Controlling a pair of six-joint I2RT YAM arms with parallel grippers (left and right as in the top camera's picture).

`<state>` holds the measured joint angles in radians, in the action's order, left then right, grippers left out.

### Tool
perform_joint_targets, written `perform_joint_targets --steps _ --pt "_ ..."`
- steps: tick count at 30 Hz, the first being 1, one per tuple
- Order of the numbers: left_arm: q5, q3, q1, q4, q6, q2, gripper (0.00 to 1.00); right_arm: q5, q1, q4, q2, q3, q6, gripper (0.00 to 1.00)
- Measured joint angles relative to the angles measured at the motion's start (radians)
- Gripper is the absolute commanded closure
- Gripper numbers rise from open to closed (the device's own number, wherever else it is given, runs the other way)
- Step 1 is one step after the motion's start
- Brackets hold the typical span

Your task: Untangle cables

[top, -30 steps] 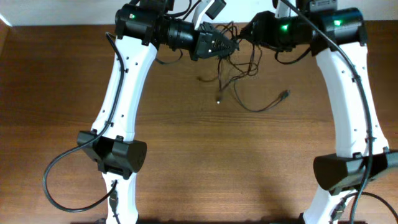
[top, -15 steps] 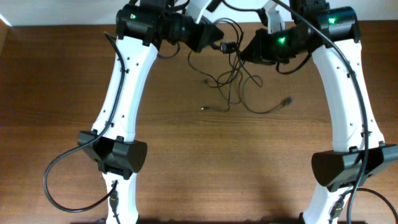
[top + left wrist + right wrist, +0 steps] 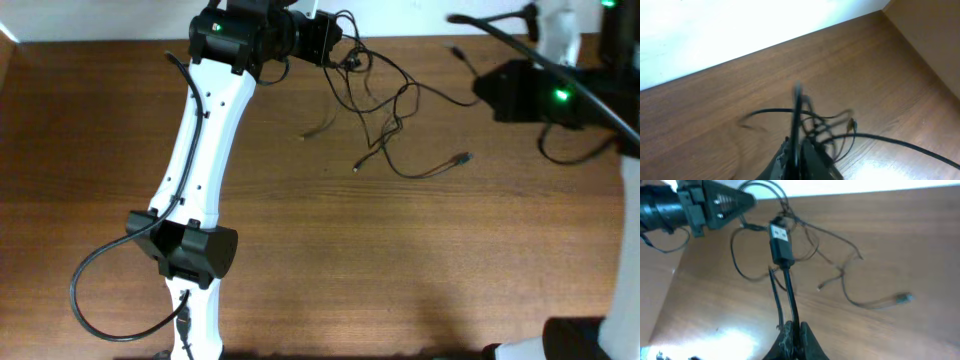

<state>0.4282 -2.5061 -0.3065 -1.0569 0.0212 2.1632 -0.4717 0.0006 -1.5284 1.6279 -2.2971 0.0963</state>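
Right wrist alone shows large plug (image 3: 780, 242) on cables (image 3: 789, 297).

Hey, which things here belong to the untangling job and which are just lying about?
Job: cables; USB plug on one cable; left tool and right tool, both gripping cables.
Just there: table; robot's own thick black cord, looped lower left.

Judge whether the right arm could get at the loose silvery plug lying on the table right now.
Probably not yet. Nothing covers the plug on the table, but the right gripper is shut on a cable, so it must let go first.
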Motion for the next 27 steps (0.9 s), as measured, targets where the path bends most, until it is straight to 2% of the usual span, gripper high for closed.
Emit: perform_joint_targets --steps 5,11,14,15,16,18,20,24,27 --pt "-0.124 0.0 0.0 0.0 0.003 0.0 0.98 0.077 -0.158 -0.111 -0.03 0.0 -0.003 0.96" --pt "-0.505 0.0 0.0 -0.023 0.003 0.0 1.0 0.128 -0.443 -0.145 -0.094 0.0 -0.003 0.96" --pt "-0.615 0.0 0.0 -0.035 0.003 0.0 1.0 0.089 -0.522 -0.147 -0.161 0.0 -0.004 0.96" --pt "-0.626 0.0 0.0 -0.035 0.003 0.0 1.0 0.076 -0.522 -0.149 -0.169 0.0 -0.009 0.91" --pt "-0.634 0.0 0.0 -0.035 0.003 0.0 1.0 0.058 -0.523 -0.159 -0.17 0.0 -0.018 0.71" --pt "-0.634 0.0 0.0 -0.035 0.003 0.0 1.0 0.032 -0.524 -0.164 -0.164 0.0 -0.042 0.41" --pt "-0.608 0.0 0.0 -0.035 0.003 0.0 1.0 -0.019 -0.525 -0.164 -0.162 0.0 -0.066 0.25" --pt "-0.493 0.0 0.002 -0.035 0.003 0.0 1.0 -0.084 -0.499 -0.164 -0.162 0.0 -0.082 0.22" --pt "-0.358 0.0 0.002 -0.035 0.003 0.0 1.0 -0.1 -0.411 -0.164 -0.154 0.0 -0.086 0.21"
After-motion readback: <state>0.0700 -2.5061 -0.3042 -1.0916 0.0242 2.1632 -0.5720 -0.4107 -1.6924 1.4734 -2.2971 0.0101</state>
